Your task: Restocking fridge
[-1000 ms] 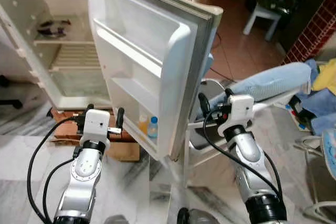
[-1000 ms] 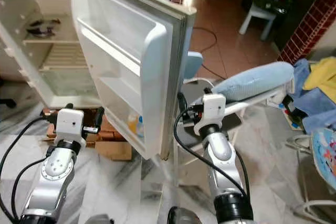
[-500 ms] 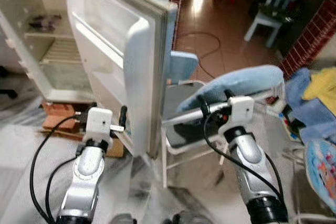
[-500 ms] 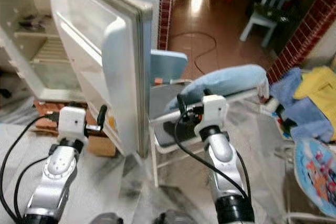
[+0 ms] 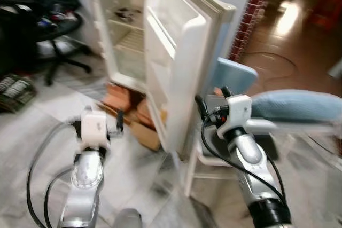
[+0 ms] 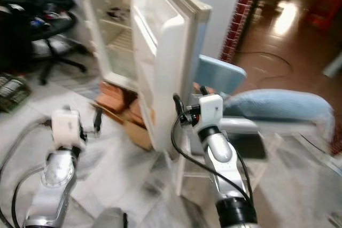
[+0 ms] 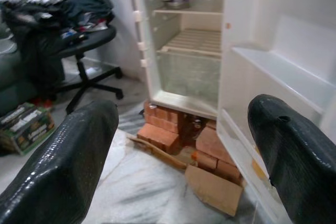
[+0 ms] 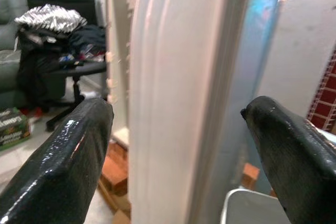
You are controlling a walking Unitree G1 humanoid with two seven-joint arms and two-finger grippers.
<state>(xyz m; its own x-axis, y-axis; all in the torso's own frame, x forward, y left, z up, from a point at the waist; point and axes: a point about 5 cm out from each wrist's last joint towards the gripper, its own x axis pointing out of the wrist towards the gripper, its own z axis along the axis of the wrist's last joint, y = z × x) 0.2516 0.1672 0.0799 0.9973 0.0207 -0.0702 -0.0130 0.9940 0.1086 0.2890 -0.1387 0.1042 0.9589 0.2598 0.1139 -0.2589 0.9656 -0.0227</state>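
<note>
The right gripper (image 8: pixel 173 145) has its two black fingers (image 8: pixel 63 156) spread wide apart, holding nothing, and the outer edge of the open fridge door (image 8: pixel 173 77) stands straight ahead between them, close but not touched. Just beyond and beside that gripper is a white chair (image 5: pixel 214 158) with a pale blue back, and a light blue cushion (image 5: pixel 294 105) lies across it on the far side from the door.

The left gripper (image 7: pixel 178 145) is likewise spread wide and empty, held in front of the robot and pointed at the fridge (image 7: pixel 184 51). Ahead of it the cabinet stands open with a wire shelf and a dark dish on an upper shelf. Red bricks (image 7: pixel 168 135) and a flattened piece of cardboard (image 7: pixel 215 187) lie under the fridge. Off to this gripper's outer side is a black office chair (image 7: pixel 79 45) heaped with clothes.
</note>
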